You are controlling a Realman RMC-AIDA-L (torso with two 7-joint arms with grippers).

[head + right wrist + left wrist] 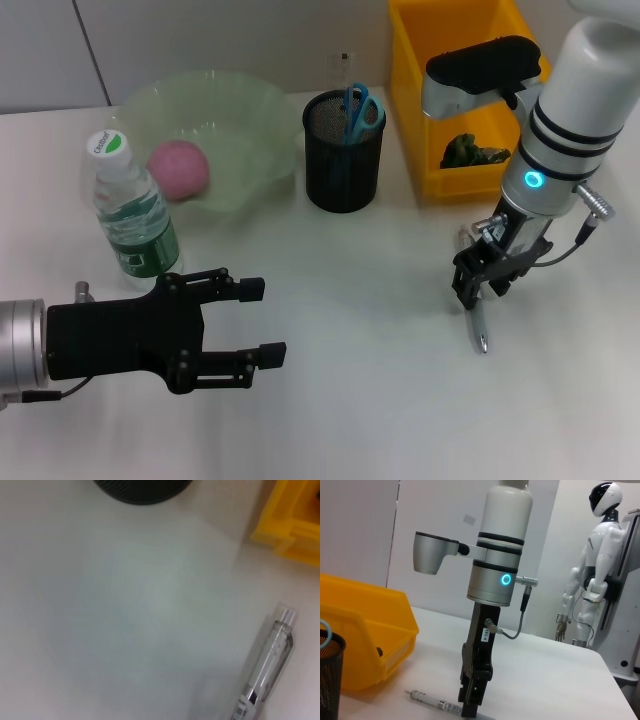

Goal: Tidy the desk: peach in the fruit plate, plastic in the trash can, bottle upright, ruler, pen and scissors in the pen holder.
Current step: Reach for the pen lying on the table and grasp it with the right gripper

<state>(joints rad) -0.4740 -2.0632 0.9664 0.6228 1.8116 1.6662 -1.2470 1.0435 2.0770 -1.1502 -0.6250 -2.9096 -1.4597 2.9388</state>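
The pen (474, 312) lies flat on the desk (350, 330), toward the right edge and in front of the yellow trash can (420, 110); it is the thing in hand now, because the peach (179, 168) already sits in the fruit plate (240, 110), the bottle (133, 210) stands upright near the left edge, the scissors (355, 108) are in the pen holder (343, 155), and something dark, probably the plastic (474, 152), lies in the trash can. The right gripper (478, 283) stands almost vertical directly over the pen, its tips very near or touching it; whether its fingers are already pressed on the pen I cannot tell. I judge that the next move needs a firm pinch on the thin barrel, then a lift toward the pen holder at the back of the desk. The left gripper (262, 320) hovers well above the desk near the front left corner, fingers spread, holding nothing.
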